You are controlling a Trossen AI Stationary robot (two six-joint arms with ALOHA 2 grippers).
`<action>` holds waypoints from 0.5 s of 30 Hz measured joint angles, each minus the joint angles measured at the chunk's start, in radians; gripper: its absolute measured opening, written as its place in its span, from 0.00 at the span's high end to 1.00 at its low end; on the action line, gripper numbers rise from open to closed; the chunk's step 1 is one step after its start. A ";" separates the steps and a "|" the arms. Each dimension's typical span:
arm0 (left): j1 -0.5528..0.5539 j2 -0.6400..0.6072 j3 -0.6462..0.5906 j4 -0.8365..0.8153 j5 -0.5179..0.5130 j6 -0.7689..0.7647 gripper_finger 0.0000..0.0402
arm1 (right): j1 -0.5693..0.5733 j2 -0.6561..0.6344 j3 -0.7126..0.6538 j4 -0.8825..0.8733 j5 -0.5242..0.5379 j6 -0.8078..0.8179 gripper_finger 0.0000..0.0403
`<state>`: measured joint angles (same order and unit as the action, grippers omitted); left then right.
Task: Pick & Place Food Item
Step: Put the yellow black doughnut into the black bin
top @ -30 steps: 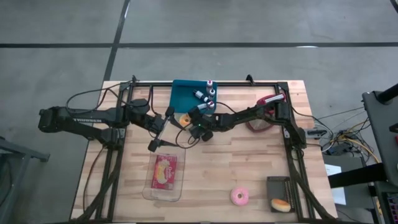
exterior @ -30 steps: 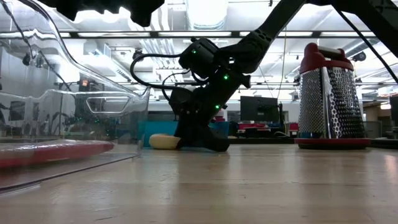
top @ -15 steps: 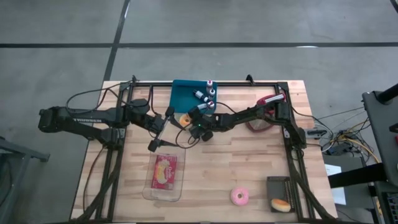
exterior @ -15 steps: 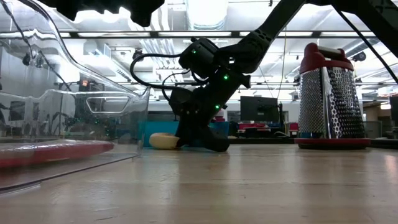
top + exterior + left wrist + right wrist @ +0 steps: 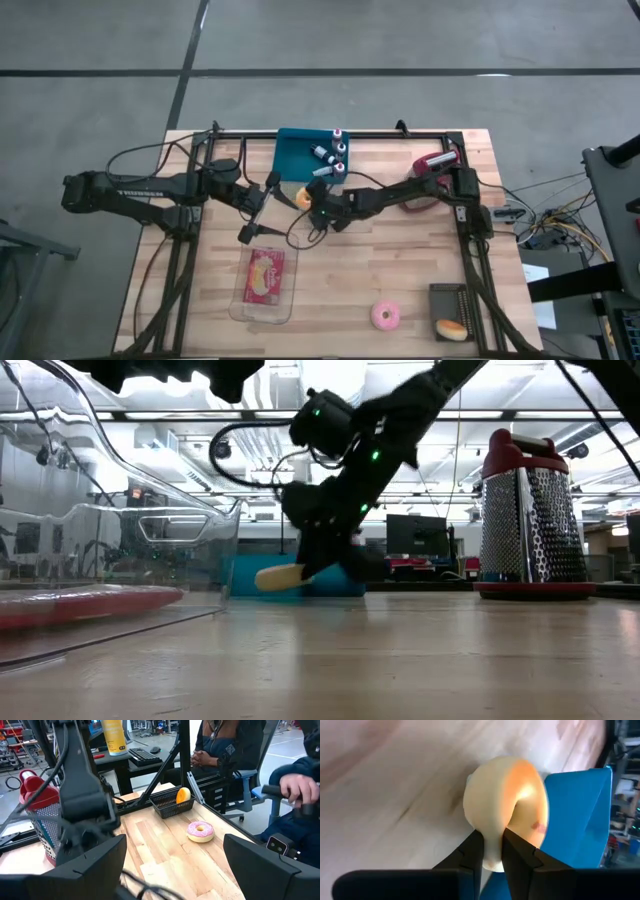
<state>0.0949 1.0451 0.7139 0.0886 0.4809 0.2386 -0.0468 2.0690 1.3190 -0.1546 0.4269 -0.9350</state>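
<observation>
One bagel (image 5: pixel 505 812) is up off the desk (image 5: pixel 400 270), at 9 o'clock of the right end effector (image 5: pixel 492 851), pinched on its rim. Looks light & squishy; squeeze soft. Left end effector (image 5: pixel 248 233) wide open, empty.

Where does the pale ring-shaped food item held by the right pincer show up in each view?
High view: the pale ring food sits just below the blue tray, at the right pincer.
Low view: left of centre, lifted off the table, blue tray behind it.
Left wrist view: not in it.
Right wrist view: centre, pinched between the dark fingers, blue tray at the right.
Shared landmark: the blue tray.
</observation>
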 joint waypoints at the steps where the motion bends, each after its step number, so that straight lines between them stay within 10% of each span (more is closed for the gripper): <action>1: 0.000 0.000 0.000 0.000 0.000 0.000 0.15 | 0.006 -0.019 0.000 -0.041 0.000 0.000 0.86; 15: 0.000 0.000 0.000 0.000 0.000 0.000 0.15 | 0.133 -0.319 0.001 -0.523 -0.169 0.354 0.86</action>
<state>0.0952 1.0451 0.7139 0.0885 0.4812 0.2386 0.0866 1.7497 1.3197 -0.6781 0.2577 -0.5812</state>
